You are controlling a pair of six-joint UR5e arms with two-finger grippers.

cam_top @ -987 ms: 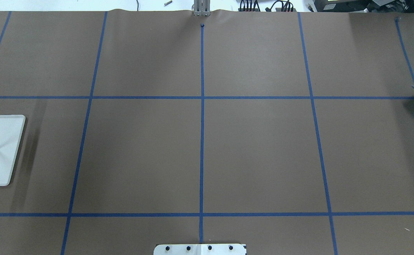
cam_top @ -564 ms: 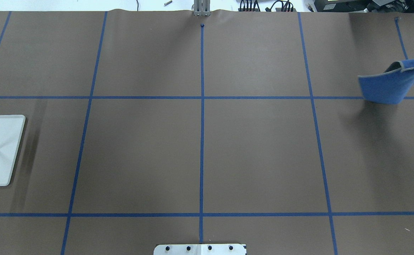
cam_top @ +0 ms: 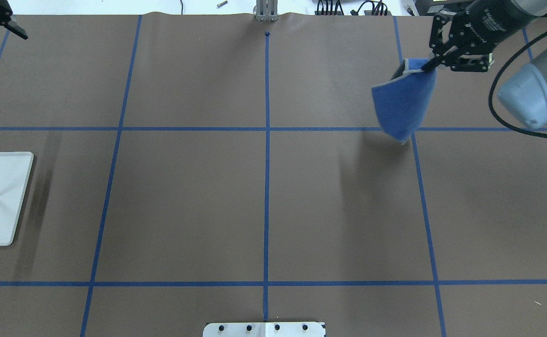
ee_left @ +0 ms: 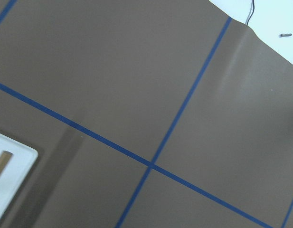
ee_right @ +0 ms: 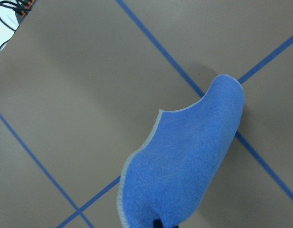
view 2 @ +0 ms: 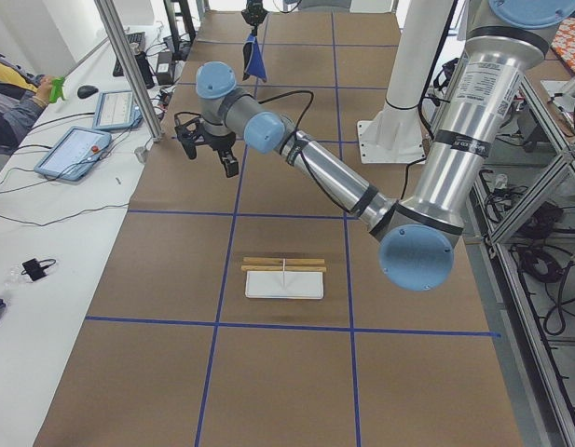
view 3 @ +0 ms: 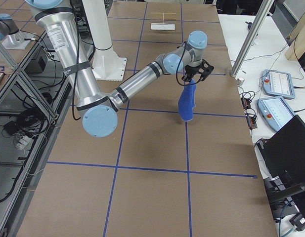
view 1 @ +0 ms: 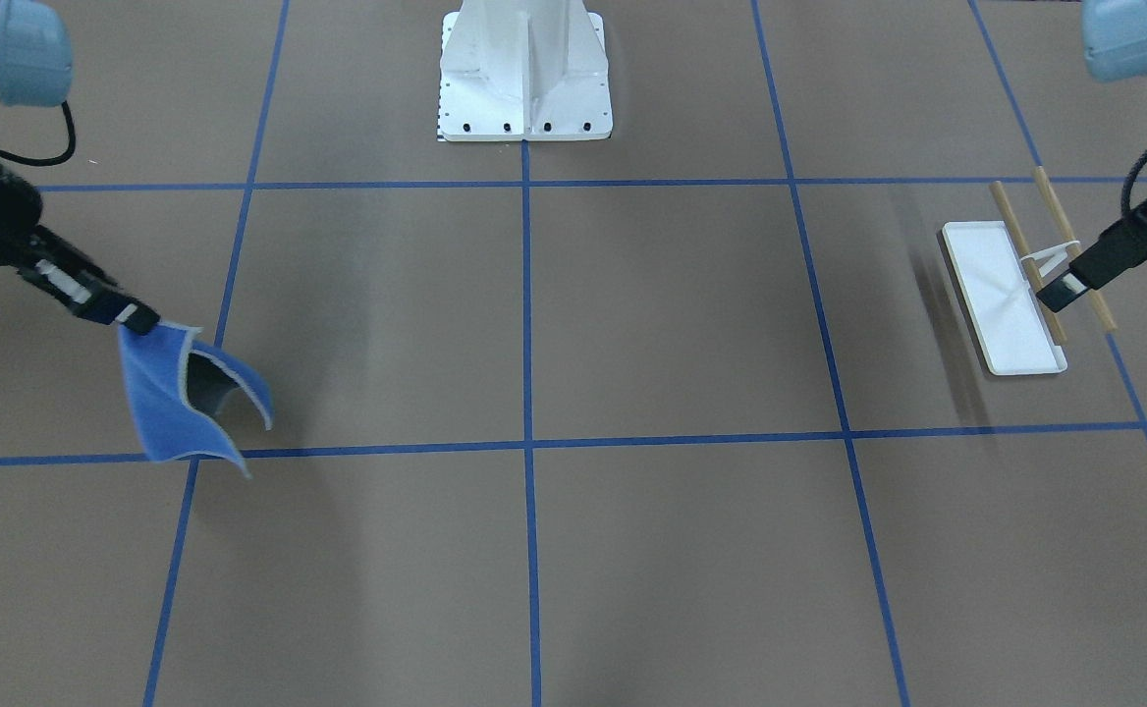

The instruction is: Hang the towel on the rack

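A: What has moved?
B: The towel, pinched at one corner by the closed right gripper, has come inward from the worktop's right edge and hangs near the far edge.
A: What remains?
B: The carry and the draping. The rack stands bare at the left edge. The left gripper, jaws spread, holds nothing.

Bright, even overhead light covers the brown surface, the right gripper and towel blurred in the front view. The towel casts a soft shadow toward 7 o'clock, seen from overhead.
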